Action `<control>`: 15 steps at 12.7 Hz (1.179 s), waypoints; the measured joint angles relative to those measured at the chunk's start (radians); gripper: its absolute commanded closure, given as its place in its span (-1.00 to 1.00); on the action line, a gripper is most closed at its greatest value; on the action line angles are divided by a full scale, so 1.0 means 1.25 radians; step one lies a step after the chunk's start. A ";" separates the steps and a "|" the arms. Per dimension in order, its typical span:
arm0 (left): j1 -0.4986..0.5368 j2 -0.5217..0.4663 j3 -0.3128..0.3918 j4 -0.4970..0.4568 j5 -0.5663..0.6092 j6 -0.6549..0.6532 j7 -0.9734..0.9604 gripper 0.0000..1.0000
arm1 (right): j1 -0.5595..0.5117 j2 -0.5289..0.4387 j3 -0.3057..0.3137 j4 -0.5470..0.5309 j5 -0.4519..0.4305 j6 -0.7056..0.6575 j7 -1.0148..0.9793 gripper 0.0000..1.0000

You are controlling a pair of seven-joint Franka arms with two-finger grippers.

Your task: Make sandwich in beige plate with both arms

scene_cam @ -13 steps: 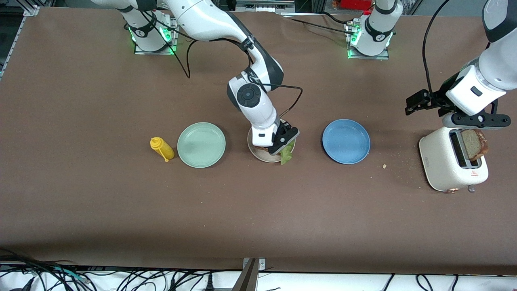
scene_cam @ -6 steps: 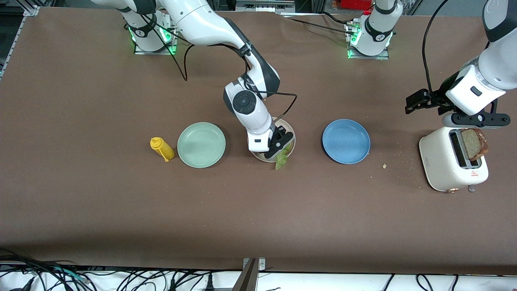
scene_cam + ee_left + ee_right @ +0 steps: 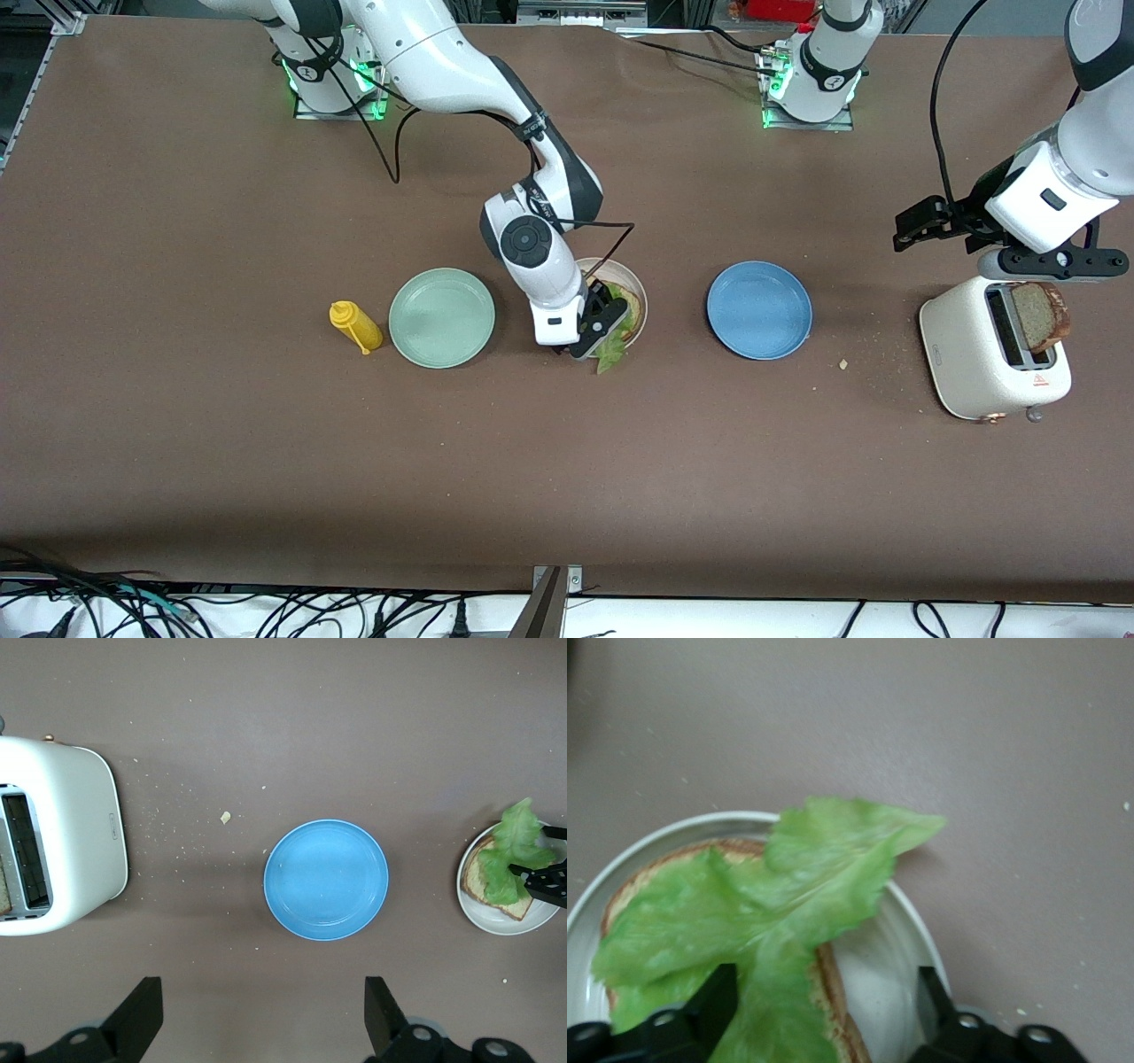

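On the beige plate [image 3: 640, 306], lettuce [image 3: 780, 904] lies on one bread slice [image 3: 483, 889], under my spread right hand [image 3: 592, 330]. My left hand [image 3: 1052, 262], spread high above the counter beside the toaster [image 3: 992, 359], should next grip the toast [image 3: 1041, 316].

A wide brown counter [image 3: 266, 461] with a matte, faintly speckled top fills nearly the whole front view. Even light from above leaves only soft, short shadows on it. Pale crumbs [image 3: 843, 363] dot the surface toward the left arm's end. Along the edge nearest the front camera runs a white strip [image 3: 797, 620] with tangled black cables [image 3: 106, 607] and a metal bracket [image 3: 551, 602]. At one corner by the bases, aluminium framing [image 3: 35, 71] borders the counter.
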 measured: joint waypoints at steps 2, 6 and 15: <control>0.000 0.003 0.000 0.002 0.000 0.000 0.000 -1.00 | -0.006 -0.017 -0.008 -0.022 -0.011 -0.017 -0.016 -1.00; 0.001 0.006 0.000 0.004 0.000 0.000 0.000 -1.00 | -0.066 -0.138 -0.024 -0.145 -0.012 -0.052 -0.086 -1.00; 0.002 0.008 0.000 0.007 0.000 0.000 0.000 -1.00 | -0.256 -0.498 -0.067 -0.331 -0.133 -0.296 -0.069 -1.00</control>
